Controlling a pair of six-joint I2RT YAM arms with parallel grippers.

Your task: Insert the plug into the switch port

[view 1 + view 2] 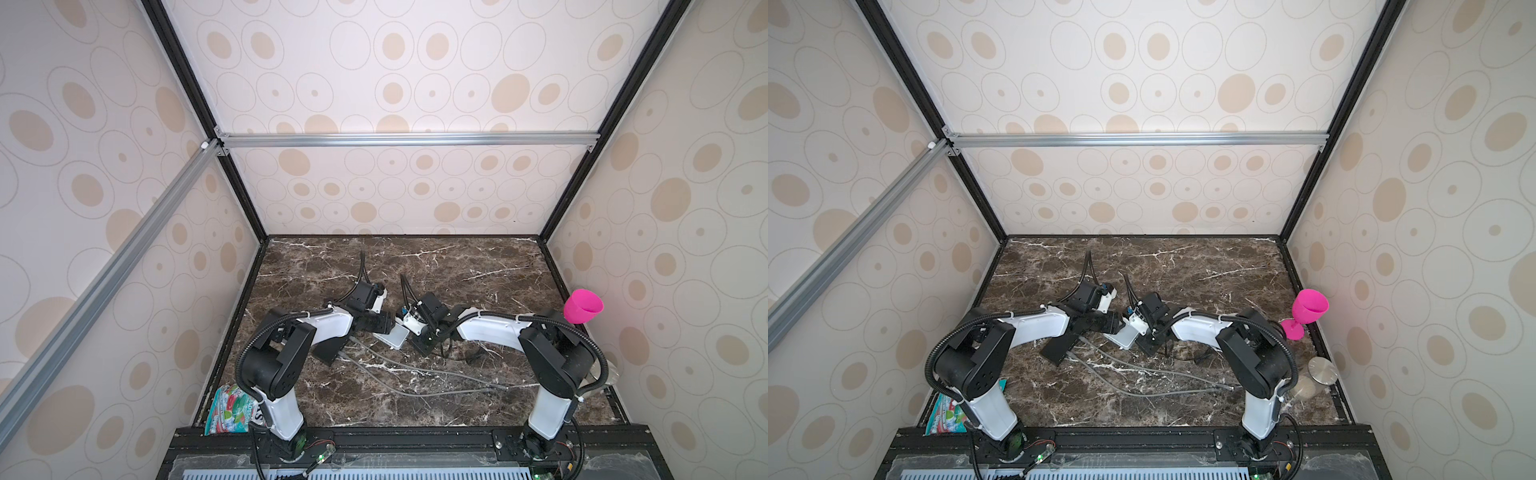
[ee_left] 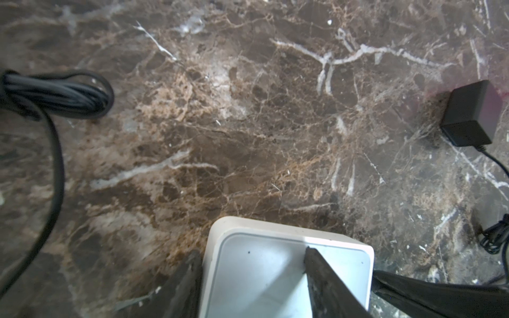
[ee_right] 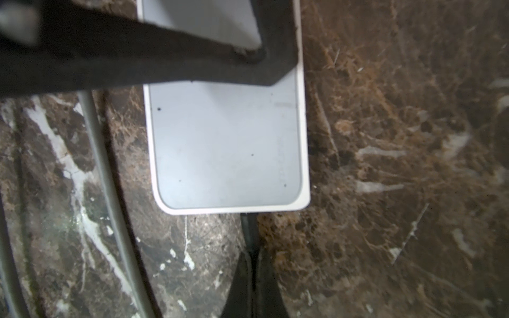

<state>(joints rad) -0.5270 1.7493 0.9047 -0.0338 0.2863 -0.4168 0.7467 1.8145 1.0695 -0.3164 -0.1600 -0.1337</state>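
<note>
1. The right gripper (image 3: pixel 251 256) is pinching fully closed on a thin black plug (image 3: pixel 248 230), whose tip is meeting the short edge of a white rounded-corner switch box (image 3: pixel 225 146) with a smooth pale grey face.
2. The left gripper (image 2: pixel 250 253), jaws partway apart, is clamping that switch box: one finger pressing its grey face, the other its white side.
3. The switch box is sitting between both grippers, with dark brown veined marble tabletop (image 3: pixel 385 165) beneath it.

Only the colourful packet (image 1: pixel 228 409) at the lower left of both top views bears lettering, too small and skewed to read
</note>
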